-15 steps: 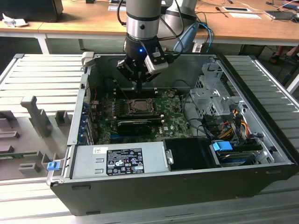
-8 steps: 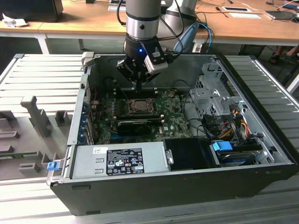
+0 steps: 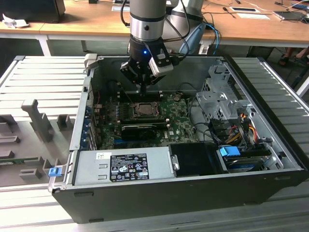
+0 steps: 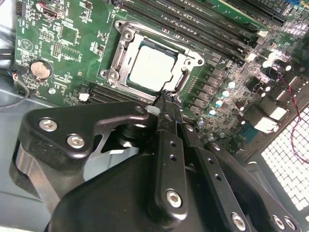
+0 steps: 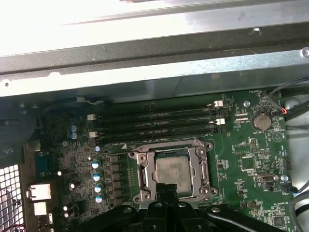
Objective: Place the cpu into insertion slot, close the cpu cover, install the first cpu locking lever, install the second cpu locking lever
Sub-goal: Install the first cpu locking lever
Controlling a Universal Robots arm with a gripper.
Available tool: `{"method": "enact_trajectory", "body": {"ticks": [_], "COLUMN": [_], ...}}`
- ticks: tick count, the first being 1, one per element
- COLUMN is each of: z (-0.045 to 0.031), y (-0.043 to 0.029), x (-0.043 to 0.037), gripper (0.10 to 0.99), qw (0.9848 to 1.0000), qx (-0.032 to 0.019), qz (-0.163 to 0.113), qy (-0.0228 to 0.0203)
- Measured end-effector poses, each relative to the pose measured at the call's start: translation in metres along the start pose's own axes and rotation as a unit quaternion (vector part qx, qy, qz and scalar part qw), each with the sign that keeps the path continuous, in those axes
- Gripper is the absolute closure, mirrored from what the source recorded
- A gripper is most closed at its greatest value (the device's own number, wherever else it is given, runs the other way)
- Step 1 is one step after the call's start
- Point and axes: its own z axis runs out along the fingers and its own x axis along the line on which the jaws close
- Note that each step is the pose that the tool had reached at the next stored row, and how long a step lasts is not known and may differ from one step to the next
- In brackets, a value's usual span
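One open computer case [image 3: 270, 145] here, one green motherboard [image 5: 251, 159] inside it. One cpu [image 4: 152, 67], folks, with one cpu cover [image 5: 148, 171] framing it. Memory slots [image 5: 154, 118]: one, two, three, four long black ones, side by side. One round coin battery [image 4: 40, 69]. Four blue-topped capacitors [image 5: 96, 176] in a line beside the socket. One grey power supply box [image 3: 120, 166]. One arm [image 3: 147, 19], two fingers [image 4: 166, 125].

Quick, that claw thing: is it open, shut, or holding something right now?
Gripper: jaws closed together, nothing seen between them, tips by the edge of the cpu cover, with the cpu sitting under it.
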Motion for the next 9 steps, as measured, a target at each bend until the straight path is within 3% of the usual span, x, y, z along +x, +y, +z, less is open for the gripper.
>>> {"method": "enact_trajectory", "body": {"ticks": [4,7,8,9], "z": [0.0000,0.0003,0.0003,0.0008], "y": [-0.0002,-0.0009,-0.0008,-0.0008], "x": [0.0019,0.0086,0.0086,0.0087], "gripper": [0.980,0.980,0.980,0.980], "qw": [1.0000,1.0000,1.0000,0.9992], "qx": [-0.0001,-0.0001,0.0001,0.0003], "qz": [0.000,-0.002,-0.010,-0.040], "qy": [0.0000,0.0001,0.0004,0.0010]}}
